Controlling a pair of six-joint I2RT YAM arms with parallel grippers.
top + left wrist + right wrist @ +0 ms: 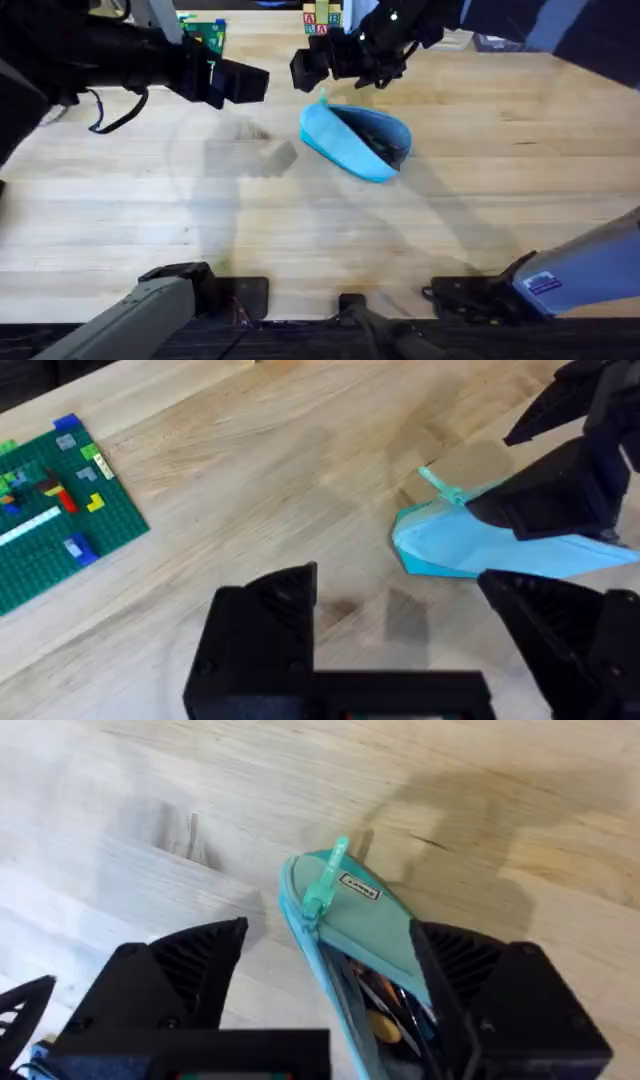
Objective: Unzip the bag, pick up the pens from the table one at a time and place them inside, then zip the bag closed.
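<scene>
Right claw: my fingers spread wide, holding nothing.
Bag: on the bench, unzipped, just beneath my right claw; zipper pull beyond my fingertips.
Left claw: open, empty, beside the bag.

A green brick baseplate with small coloured bricks lies far left; coloured letter blocks stand at the far edge.
</scene>
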